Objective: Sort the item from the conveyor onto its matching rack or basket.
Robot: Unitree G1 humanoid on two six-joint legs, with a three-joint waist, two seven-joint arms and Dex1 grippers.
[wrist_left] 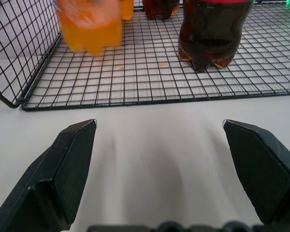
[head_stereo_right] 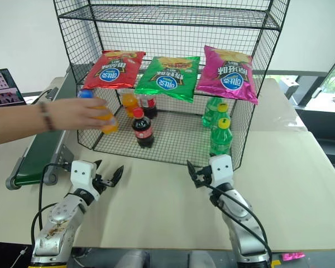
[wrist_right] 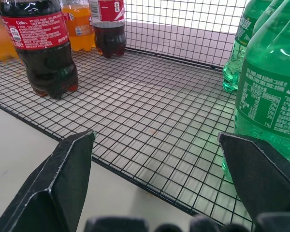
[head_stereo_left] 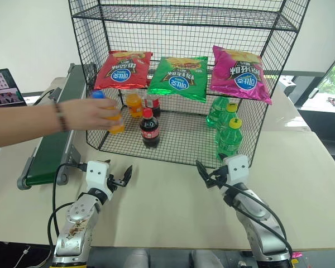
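Observation:
A person's hand (head_stereo_left: 86,114) holds the item (head_stereo_left: 115,121), a small orange drink bottle with a blue cap, at the left front corner of the rack's (head_stereo_left: 257,120) bottom tier. The left wrist view shows its base (wrist_left: 89,31) low over the mesh; I cannot tell whether it touches. The dark green conveyor (head_stereo_left: 56,142) runs along the table's left side with nothing on its visible belt. My left gripper (head_stereo_left: 120,178) hovers open and empty over the table in front of the rack. My right gripper (head_stereo_left: 207,174) is open and empty too, near the rack's front right.
On the bottom tier stand two cola bottles (head_stereo_left: 150,129), an orange-capped orange bottle (head_stereo_left: 134,104) and green bottles (head_stereo_left: 229,137). Red (head_stereo_left: 123,70), green (head_stereo_left: 178,77) and magenta (head_stereo_left: 240,74) chip bags lie on the middle tier. The beige table (head_stereo_left: 167,201) extends in front.

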